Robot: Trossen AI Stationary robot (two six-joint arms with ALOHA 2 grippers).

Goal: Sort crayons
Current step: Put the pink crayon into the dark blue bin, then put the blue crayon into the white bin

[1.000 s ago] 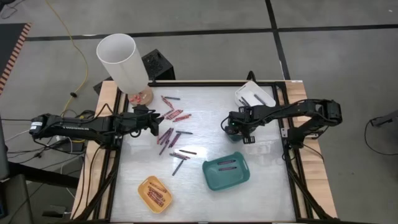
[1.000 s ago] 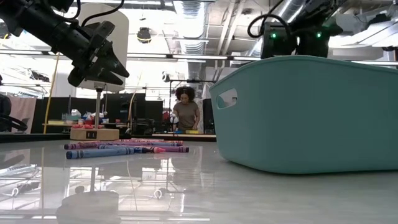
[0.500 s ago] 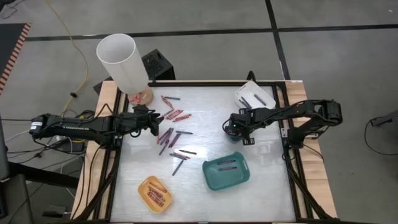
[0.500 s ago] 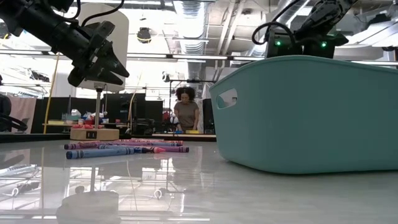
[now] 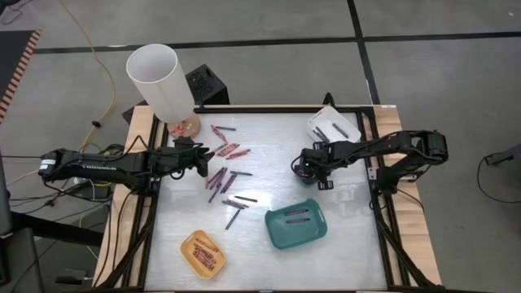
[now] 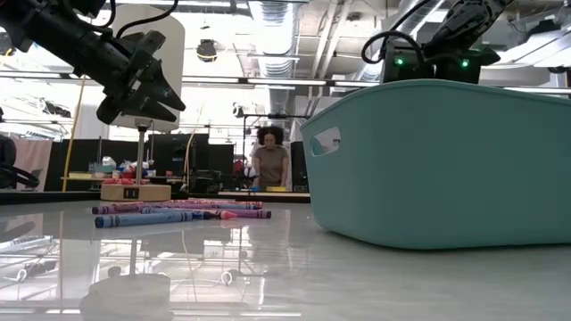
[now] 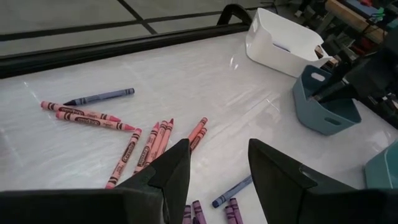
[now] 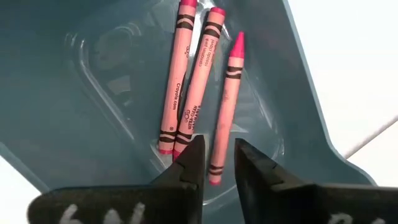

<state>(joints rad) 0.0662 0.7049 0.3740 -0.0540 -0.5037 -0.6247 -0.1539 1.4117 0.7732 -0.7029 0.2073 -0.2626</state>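
Note:
Loose crayons (image 5: 226, 167), red, pink, purple and dark blue-grey, lie flat on the table left of centre; they also show in the left wrist view (image 7: 149, 140). My left gripper (image 5: 203, 156) hovers open and empty at the left edge of this scatter, fingertips (image 7: 217, 155) above the table. My right gripper (image 5: 303, 167) hangs over a small blue-grey tray (image 8: 93, 112) holding three pink crayons (image 8: 199, 81). Its fingers stand a narrow gap apart (image 8: 219, 158) with nothing between them. In the low view the teal tray (image 6: 446, 160) hides its fingertips.
The teal tray (image 5: 297, 225) at near centre-right holds two dark crayons. A yellow tray (image 5: 203, 253) with red crayons stands near the front. A white tray (image 5: 333, 124) sits at the far right. A tall white cylinder (image 5: 160, 81) stands at the far left corner. A person (image 6: 269, 160) stands beyond the table.
My right gripper has shifted a little over the small blue-grey tray and is now opening.

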